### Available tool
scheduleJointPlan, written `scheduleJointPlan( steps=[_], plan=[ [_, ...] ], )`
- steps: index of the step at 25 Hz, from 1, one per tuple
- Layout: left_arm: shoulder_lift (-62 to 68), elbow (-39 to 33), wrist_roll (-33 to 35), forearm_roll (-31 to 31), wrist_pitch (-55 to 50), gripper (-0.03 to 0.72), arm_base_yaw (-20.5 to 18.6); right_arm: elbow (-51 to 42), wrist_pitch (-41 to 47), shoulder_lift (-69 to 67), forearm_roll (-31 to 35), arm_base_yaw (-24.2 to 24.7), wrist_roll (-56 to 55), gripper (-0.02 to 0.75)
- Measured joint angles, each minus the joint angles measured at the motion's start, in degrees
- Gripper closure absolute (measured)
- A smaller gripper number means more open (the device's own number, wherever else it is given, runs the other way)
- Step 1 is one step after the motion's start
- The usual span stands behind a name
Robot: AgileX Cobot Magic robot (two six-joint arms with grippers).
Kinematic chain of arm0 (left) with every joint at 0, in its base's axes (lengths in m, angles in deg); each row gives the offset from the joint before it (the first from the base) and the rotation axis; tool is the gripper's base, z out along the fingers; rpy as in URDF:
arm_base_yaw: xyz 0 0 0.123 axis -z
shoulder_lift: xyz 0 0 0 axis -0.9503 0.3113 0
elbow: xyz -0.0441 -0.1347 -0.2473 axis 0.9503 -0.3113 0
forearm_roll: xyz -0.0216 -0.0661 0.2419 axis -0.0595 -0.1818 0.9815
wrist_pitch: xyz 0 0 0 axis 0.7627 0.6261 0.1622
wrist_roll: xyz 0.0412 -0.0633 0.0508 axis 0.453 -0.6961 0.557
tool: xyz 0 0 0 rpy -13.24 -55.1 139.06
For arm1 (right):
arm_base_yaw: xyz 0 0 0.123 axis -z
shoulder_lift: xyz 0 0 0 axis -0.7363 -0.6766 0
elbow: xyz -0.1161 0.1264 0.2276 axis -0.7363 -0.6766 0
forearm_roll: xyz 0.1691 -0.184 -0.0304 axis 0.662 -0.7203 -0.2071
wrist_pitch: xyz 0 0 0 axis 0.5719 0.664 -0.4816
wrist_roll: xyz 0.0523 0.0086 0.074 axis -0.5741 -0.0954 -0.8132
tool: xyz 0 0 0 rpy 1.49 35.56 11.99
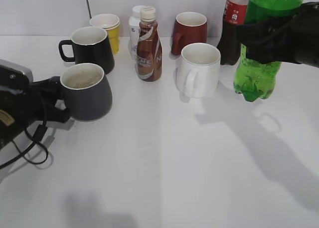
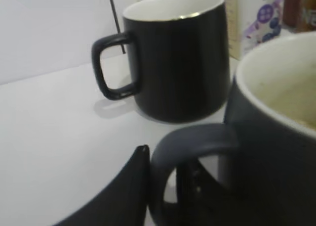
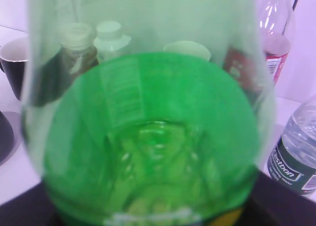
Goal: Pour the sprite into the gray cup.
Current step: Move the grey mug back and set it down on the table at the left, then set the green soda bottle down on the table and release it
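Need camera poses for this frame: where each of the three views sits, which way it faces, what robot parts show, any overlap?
Exterior: in front of the table, slanting down; both arms show, the right gripper lifting the translucent green plastic bottle.
Left wrist: low behind the left gripper, facing the dark charcoal-gray matte mug by its handle, the glossy black mug beyond.
Right wrist: pressed against the green bottle, looking through it.
Shared: exterior and left wrist both show the two dark mugs.

A lab-like test setup: a bare white worktop (image 1: 164, 178) against a blank white wall (image 1: 45, 11), with mugs and drink bottles staged in a cluster.
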Motion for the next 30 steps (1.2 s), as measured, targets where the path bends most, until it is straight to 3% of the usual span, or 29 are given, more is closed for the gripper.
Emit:
scheduleJointPlan(
  steps=[6, 16, 25, 30],
  plan=[
    [-0.4, -3.0, -0.1, 0.6, 1.2, 0.45, 0.0, 0.0, -0.1, 0.0, 0.0, 0.0, 0.0, 0.321],
    [-5.1, -6.3, -0.1, -0.6, -0.3, 0.441, 0.0, 0.0, -0.3, 0.0, 0.4, 0.2, -0.4, 0.321],
    [-10.8, -10.2, 0.0, 0.5, -2.1, 0.433, 0.1, -7.0, -9.4, 0.0, 0.8, 8.4, -3.0, 0.321],
    [-15.8, -12.0, -0.3, 0.8, -1.4, 0.433, 0.1, -11.0, -17.4, -3.3, -7.7, 11.6, -11.8, 0.321]
  ],
)
